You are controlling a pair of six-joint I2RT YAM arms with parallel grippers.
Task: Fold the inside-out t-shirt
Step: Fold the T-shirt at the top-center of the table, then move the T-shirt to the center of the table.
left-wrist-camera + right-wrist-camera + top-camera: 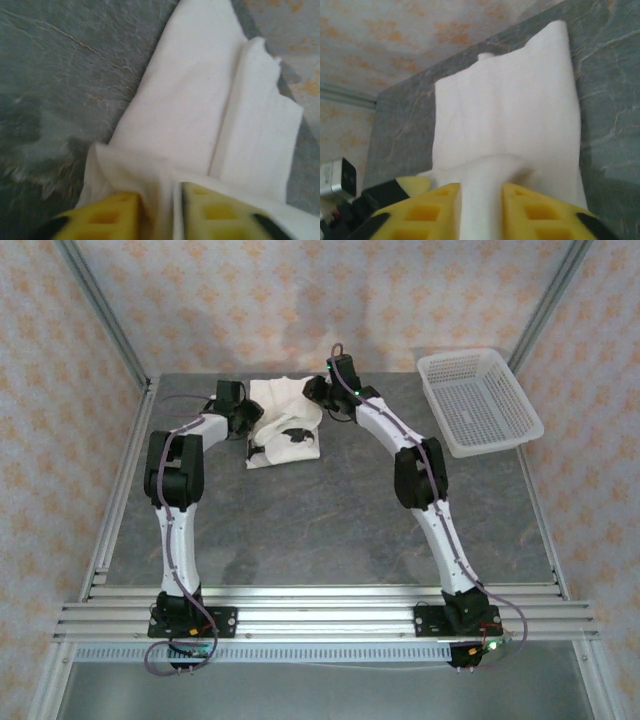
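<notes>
The inside-out t-shirt (pixel 285 425) lies as a folded white bundle at the back middle of the grey table (pixel 320 530). My left gripper (pixel 248 420) is at the bundle's left edge. In the left wrist view its yellow fingers (pixel 107 217) stand slightly apart, with a raised fold of the t-shirt (pixel 200 100) in the gap, so the left gripper (pixel 160 210) is open. My right gripper (pixel 312 392) is at the bundle's back right corner. The right gripper (pixel 481 210) is also open, with a ridge of the t-shirt (pixel 510 110) standing between its parted fingers.
A white plastic mesh basket (pixel 530 425) stands at the back right of the table. Aluminium frame rails run along both sides and the near edge. Patterned walls close in the back. Bare grey table stretches in front of the shirt.
</notes>
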